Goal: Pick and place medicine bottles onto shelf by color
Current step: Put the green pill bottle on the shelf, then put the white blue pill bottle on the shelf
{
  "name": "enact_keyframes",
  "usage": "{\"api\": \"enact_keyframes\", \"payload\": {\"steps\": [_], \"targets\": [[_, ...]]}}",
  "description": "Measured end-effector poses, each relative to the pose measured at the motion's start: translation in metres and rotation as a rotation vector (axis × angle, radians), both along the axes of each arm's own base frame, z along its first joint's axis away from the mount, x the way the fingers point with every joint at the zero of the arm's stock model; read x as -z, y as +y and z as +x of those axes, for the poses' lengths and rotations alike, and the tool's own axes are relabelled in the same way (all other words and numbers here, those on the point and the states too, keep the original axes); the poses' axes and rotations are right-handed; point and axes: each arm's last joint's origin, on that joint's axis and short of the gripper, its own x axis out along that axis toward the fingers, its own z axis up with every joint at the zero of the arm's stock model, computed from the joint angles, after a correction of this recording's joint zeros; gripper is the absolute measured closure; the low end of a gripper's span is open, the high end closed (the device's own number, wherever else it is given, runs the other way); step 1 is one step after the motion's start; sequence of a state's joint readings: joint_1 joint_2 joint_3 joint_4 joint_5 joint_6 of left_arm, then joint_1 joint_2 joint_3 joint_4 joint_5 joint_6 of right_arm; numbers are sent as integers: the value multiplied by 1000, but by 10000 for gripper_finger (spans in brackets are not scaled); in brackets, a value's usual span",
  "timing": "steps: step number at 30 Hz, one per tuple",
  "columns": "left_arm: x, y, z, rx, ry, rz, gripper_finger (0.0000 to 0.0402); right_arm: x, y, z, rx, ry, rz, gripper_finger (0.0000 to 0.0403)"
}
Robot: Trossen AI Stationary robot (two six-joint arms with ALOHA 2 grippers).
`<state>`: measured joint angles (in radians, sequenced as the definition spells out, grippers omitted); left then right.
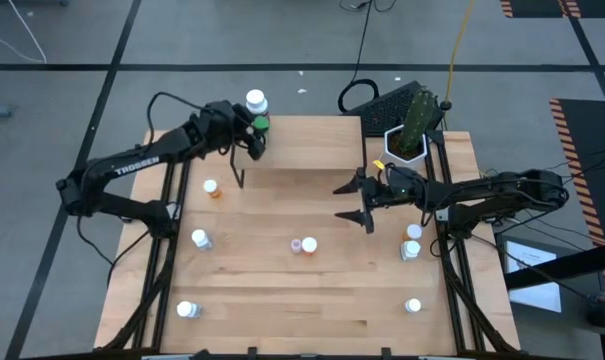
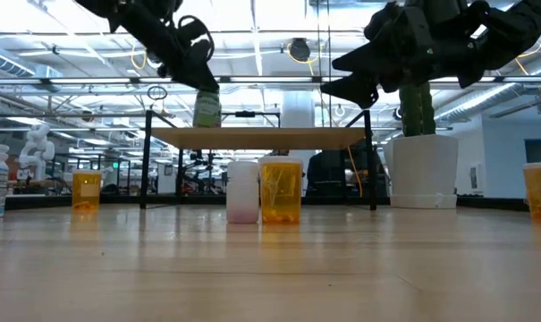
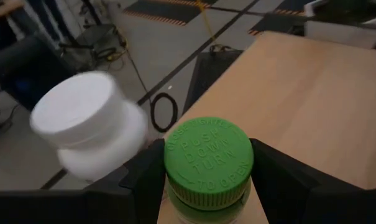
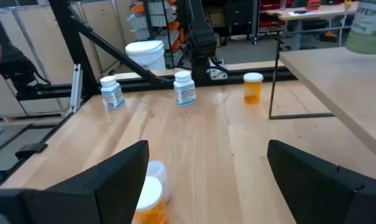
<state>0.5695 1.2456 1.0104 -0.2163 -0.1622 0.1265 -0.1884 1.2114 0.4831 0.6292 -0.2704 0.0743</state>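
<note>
Left gripper (image 1: 259, 130): over the far left corner of the shelf (image 1: 302, 140); fingers partly closed on the green-capped bottle (image 3: 207, 163), one dark finger on each side of the cap.
Green-capped bottle: upright in the left gripper; in the low view its pale green body sits at the level of the shelf board, but whether the base touches the board cannot be told. Cap lettering reads PUSH DOWN TURN TO OPEN.
White bottle (image 1: 256, 101): wide white cap, at the far left corner of the shelf, just beside the green-capped bottle, on the side away from the table centre.
Right gripper (image 1: 353, 201): fingers spread wide, nothing between them; hangs above the table right of centre, near the shelf's right front leg.
Shelf: light-wood board on thin black legs, at the far edge of the table.
Orange bottle, white cap (image 1: 309, 245): mid-table, touching or just beside a pale pinkish bottle (image 1: 296, 246).
Orange bottle, left (image 1: 212, 188): on the table in front of the shelf's left end.
White bottles, left side (image 1: 199, 239): one mid-left, one (image 1: 187, 310) near the front left corner.
Right side: three bottles, two close together (image 1: 412, 241) beside the right arm, one (image 1: 413, 306) nearer the front edge.
Cactus pot (image 1: 408, 143): white pot with green cactus, just off the shelf's right end.
</note>
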Motion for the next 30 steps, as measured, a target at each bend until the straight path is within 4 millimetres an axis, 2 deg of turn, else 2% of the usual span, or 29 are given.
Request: {"api": "enact_keyframes", "payload": {"steps": [8,13,19,26,30], "targets": [[7,11,-9,-25,4,-30,191,3,0,-1,15,35,22,78],[17,12,-10,-31,-2,-35,190,3,0,-1,17,38,35,78],[17,12,-10,-35,-20,-38,185,2,0,0,20,23,50,78],[18,11,-10,-38,-11,-39,123,-2,0,-1,19,-9,66,78],[16,5,-10,-20,0,-42,83,-3,3,-7,-36,46,54,84]]}}
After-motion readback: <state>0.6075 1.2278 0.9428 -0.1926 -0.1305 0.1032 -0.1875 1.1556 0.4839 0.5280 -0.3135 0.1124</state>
